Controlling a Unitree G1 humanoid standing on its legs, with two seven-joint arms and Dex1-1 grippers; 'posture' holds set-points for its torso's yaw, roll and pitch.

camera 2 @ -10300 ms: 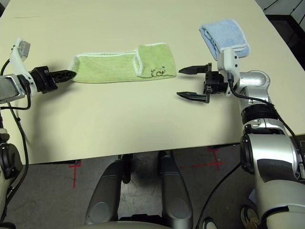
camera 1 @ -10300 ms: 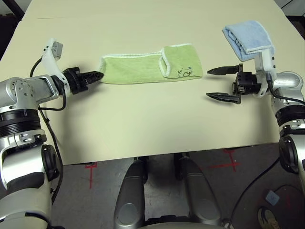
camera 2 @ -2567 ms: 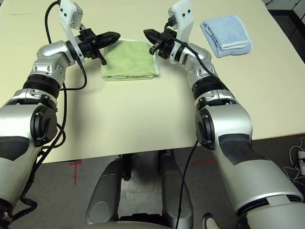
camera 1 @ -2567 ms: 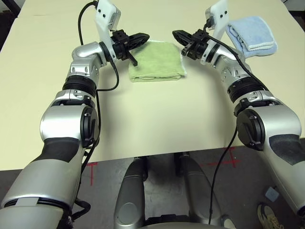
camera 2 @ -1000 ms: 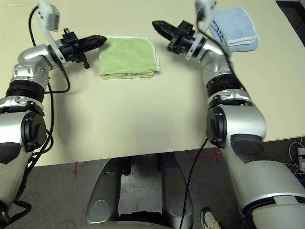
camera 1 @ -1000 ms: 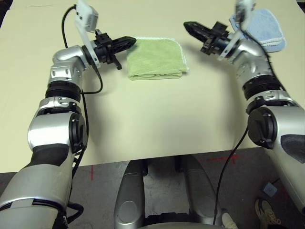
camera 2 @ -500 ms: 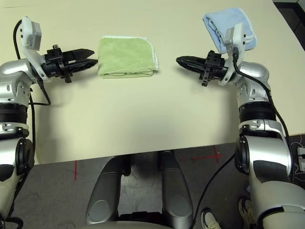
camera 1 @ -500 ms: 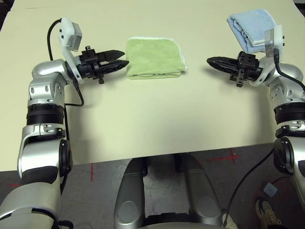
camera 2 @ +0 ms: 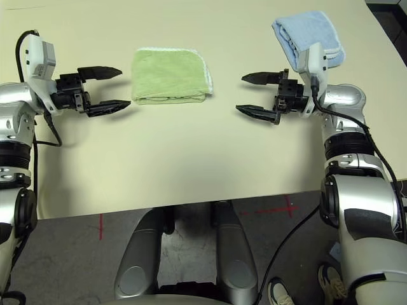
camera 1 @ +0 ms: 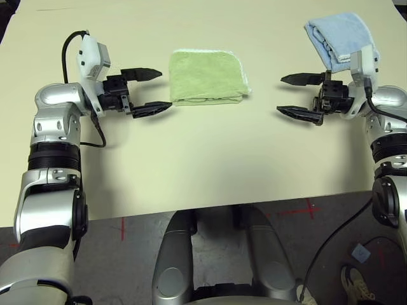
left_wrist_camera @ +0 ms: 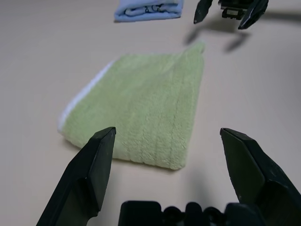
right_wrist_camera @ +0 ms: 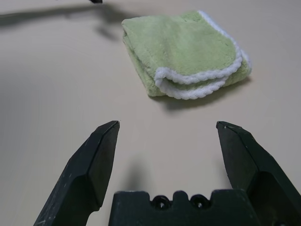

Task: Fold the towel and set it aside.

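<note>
From the head views: the towel (camera 1: 208,77) lies folded into a compact square on the desk (camera 1: 203,159), between the two tools. The left tool (camera 1: 149,91) hangs just beside the towel's near corner, fingers spread wide, holding nothing. The right tool (camera 1: 297,95) sits a bit further off on the other side, also wide open and empty. Beyond the right tool, a blue cloth (camera 1: 340,38) rests folded by the desk's far edge. So the folding looks done; what's left, by my read, is setting the towel aside, and neither tool has hold of it for that.

Left wrist view now: looking between the open fingers (left_wrist_camera: 84,179), the towel lies straight ahead, flat, with the thick folded edge facing the tool and a sliver of white trim along one side. Past it, the right tool's fingertips and the blue cloth, with dark marks on it, show up here too.

Right wrist view: fingers (right_wrist_camera: 91,165) apart again, desk bare between them. Here's what the other views don't give: the towel's open side, scalloped white edging stacked in layers, so you can count the fold from this end. No logo or tag visible on the towel anywhere.
</note>
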